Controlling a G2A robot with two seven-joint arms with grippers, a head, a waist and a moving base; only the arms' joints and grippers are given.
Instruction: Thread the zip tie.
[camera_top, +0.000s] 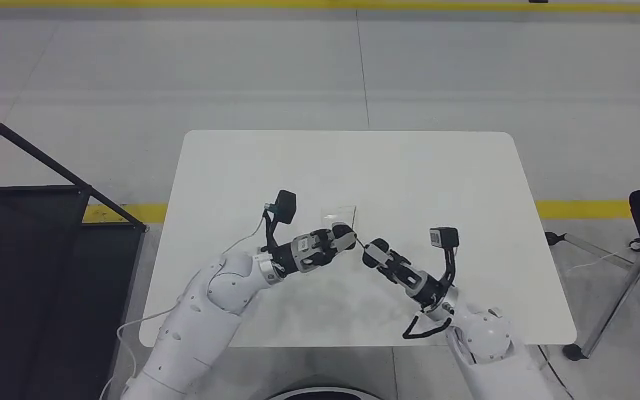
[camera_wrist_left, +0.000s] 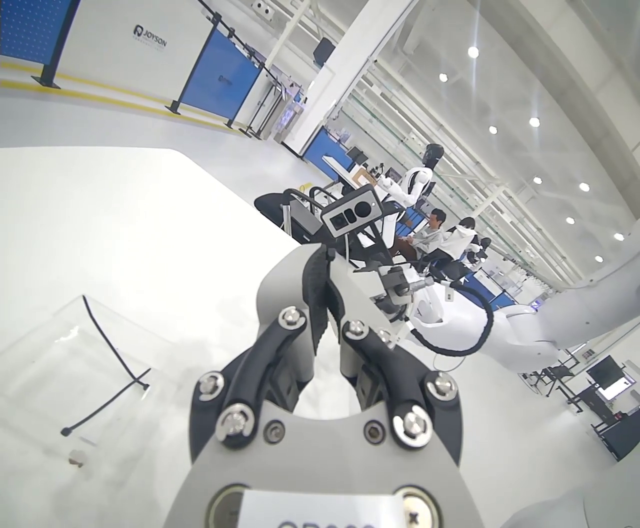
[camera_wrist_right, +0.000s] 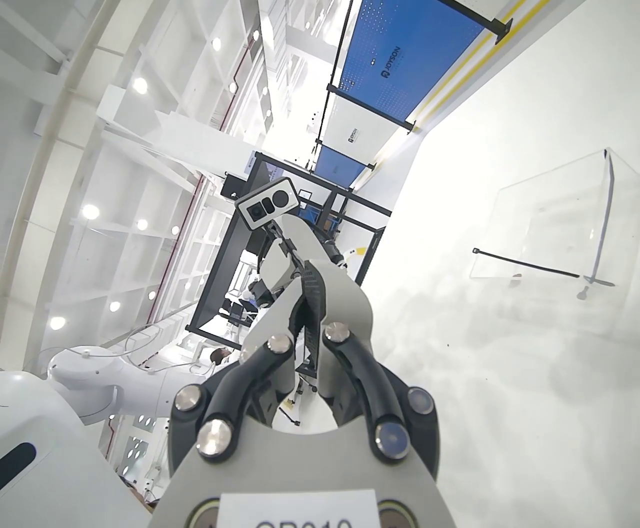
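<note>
Hovering tip to tip, left gripper and right gripper are both pressed together; a zip tie is held between their tips. 2 zip ties lie in the clear tray beside them. I'd call this post-pickup.

Left pincer and right pincer closed, tips near together
</note>
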